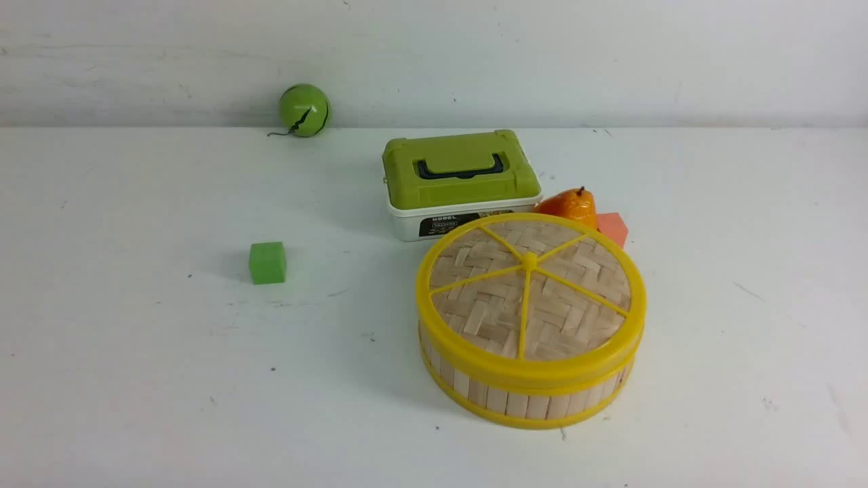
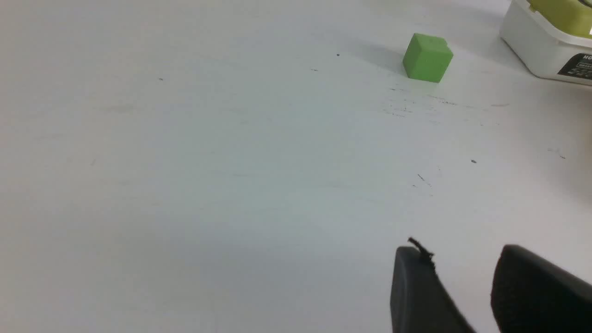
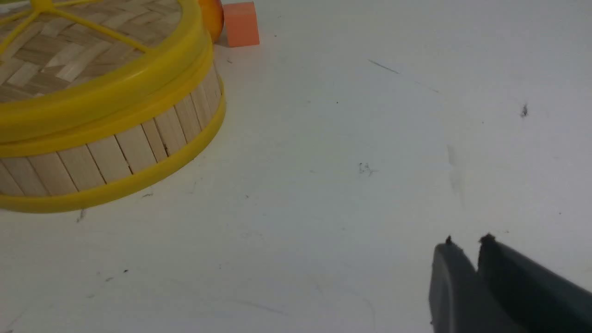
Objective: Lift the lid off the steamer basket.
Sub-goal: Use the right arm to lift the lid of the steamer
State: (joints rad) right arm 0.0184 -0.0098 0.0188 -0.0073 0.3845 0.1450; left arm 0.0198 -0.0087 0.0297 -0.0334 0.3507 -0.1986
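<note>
1. Front view: the lid sits fully seated on the steamer basket, which stands on the desk.
2. From the basket: green-lidded box at 11 o'clock, just beside it; pear and orange cube at 1 o'clock, behind the rim; green cube at 9 o'clock, well apart; green ball far off at 10 o'clock.
3. Left wrist view: left hand has its fingers apart and empty, over bare desk.
4. Right wrist view: right hand seems closed, with only a thin slit between the tips; it holds nothing and is clear of the basket.
</note>
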